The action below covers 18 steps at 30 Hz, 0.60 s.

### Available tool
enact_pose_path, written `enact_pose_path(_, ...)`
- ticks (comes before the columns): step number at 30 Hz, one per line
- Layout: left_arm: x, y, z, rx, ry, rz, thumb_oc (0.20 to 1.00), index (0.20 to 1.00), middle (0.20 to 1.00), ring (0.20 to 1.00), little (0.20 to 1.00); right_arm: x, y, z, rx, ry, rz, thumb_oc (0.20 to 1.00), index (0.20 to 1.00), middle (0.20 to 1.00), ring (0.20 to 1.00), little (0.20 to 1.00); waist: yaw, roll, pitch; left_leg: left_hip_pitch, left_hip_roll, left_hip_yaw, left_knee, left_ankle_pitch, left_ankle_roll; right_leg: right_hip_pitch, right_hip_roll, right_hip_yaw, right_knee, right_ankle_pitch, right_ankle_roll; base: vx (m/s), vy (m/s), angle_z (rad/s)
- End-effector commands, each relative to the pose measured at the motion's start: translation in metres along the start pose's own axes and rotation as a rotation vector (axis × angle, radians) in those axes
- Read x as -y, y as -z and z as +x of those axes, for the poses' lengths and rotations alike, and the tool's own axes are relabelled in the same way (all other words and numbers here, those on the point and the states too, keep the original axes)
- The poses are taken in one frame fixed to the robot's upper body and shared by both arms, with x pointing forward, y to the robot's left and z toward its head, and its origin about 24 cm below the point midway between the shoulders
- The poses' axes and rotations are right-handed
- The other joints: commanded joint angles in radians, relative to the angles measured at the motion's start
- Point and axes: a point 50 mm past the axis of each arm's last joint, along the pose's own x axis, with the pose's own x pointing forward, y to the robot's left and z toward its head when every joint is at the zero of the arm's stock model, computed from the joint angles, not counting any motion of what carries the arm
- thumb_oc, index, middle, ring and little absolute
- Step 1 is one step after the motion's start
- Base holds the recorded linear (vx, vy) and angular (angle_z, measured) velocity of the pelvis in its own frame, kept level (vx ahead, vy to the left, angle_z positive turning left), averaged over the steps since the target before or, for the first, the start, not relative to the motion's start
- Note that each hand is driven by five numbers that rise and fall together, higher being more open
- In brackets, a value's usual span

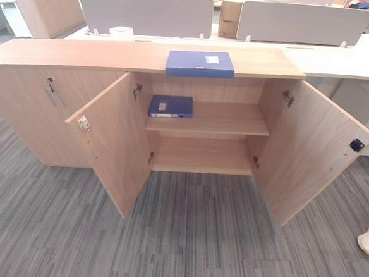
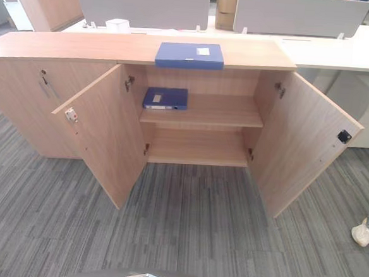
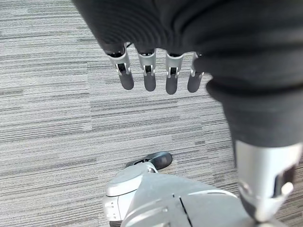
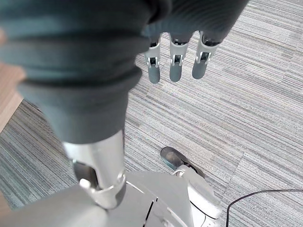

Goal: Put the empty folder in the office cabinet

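Blue folder (image 1: 200,63): flat rectangular box file, smooth matte blue cover with a small white label near one corner. It is lying flat on the cabinet top (image 1: 64,53), just above the open compartment, its front edge reaching the top's front lip.

Second blue folder (image 1: 171,106): same colour and shape, with a pale label on its cover; it is lying flat on the upper shelf (image 1: 224,121) inside the cabinet, toward the shelf's left end.

Office cabinet (image 1: 22,111): low, light wood-grain laminate with straight edges. Two doors are standing open, the left door (image 1: 111,143) and the right door (image 1: 313,151) swinging outward from the compartment. The lower shelf (image 1: 202,157) is sitting below the upper one.

Behind the cabinet: white desks with grey fabric divider panels (image 1: 145,14), and a small white box (image 1: 121,31) standing just beyond the cabinet top.

Floor in front of the cabinet: grey striped carpet (image 1: 184,240), short-pile, streaked texture.

Left hand (image 3: 149,71): hanging over the carpet, fingers straight and relaxed, grasping nothing.

Right hand (image 4: 175,59): likewise hanging over the carpet, fingers extended and loose, holding nothing.

A person's light shoe (image 1: 368,241) is showing on the carpet, right of the right door.
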Motion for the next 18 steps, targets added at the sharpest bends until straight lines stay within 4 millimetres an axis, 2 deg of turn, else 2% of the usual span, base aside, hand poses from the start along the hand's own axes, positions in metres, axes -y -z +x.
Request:
enact_pose_path(1,-0.0064,-0.0118,0.0006,-0.002,-0.025,0.001,1.000,1.000,1.000,1.000,1.000,0.0018,-0.0181,0.0027,0.027,-0.007,-0.026,1.000,1.000,1.000,1.000,1.000,0.024,0.000,0.021,0.036,-0.068,-0.023,0.003,-0.084,0.036,0.005,0.046,0.007,0.005,-0.022,0.015,0.00,0.000,0.00)
enact_pose_path(18,-0.0068,-0.0116,0.0006,-0.005,-0.035,0.020,1.000,1.000,1.000,1.000,1.000,0.0013,-0.0163,0.0026,0.024,-0.004,-0.015,1.000,1.000,1.000,1.000,1.000,0.027,-0.003,0.020,0.040,-0.068,-0.025,0.002,-0.085,0.037,0.007,0.040,-0.001,0.009,-0.021,0.016,0.00,0.004,0.02)
